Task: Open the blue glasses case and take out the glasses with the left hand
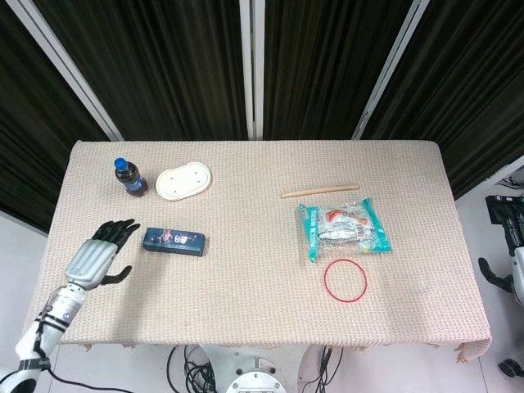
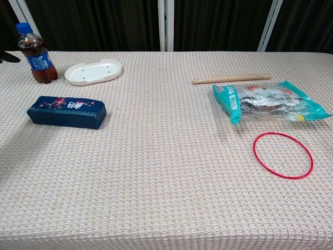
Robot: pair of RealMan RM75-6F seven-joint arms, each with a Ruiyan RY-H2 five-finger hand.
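Fingers (image 1: 117,230) of left hand (image 1: 97,256) are stretched out and apart, thumb out to the side, nothing in them. Hand sits over the tabletop (image 1: 246,270) near its left edge, fingertips just left of the glasses case (image 1: 173,241), no contact visible. Chest view only catches a dark fingertip at the far left edge by the bottle (image 2: 35,53).

Right hand (image 1: 509,246) is off the tabletop at the far right of head view, partly cut off by the frame; can't tell how its fingers are set.

Glasses case: blue w/ flower print, lid closed, lying flat lengthwise on the left half of the tabletop, in front of the bottle and the white tray (image 1: 183,181).

Bottle: dark drink, blue cap and label, upright at back left. White tray is oval, just right of the bottle, apart from it.

Right half: wooden stick (image 1: 320,191) lying flat toward the back, teal snack bag (image 1: 342,231) just in front of it, red rubber band (image 1: 345,281) flat on the tabletop in front of the bag, close but not touching.

Woven beige cloth covers the tabletop; dark curtains behind.
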